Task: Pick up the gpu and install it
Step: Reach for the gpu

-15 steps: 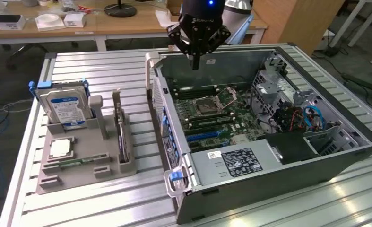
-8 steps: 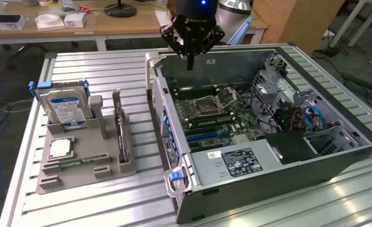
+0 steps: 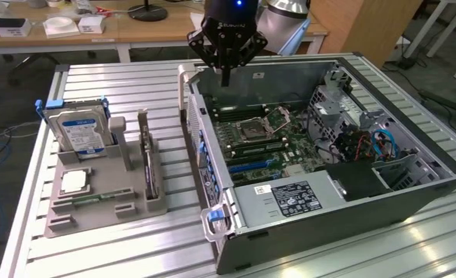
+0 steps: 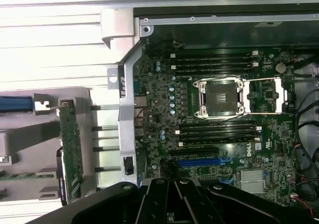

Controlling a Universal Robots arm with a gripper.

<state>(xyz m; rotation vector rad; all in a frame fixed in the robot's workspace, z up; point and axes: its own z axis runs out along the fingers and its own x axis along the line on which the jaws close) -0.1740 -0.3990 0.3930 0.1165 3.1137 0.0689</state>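
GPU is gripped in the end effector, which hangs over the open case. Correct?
No. The end effector hangs shut over the open case but holds nothing. The gpu stands edge-on in the gray holder beside the hard drive, per the exterior view.

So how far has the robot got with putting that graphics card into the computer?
Barely begun. Nothing looks done: the gpu stands on edge in its gray holder, beside the open computer case. In hand: nothing; the gripper hangs shut and empty over the case. Left: both picking the card up and seating it on the motherboard.
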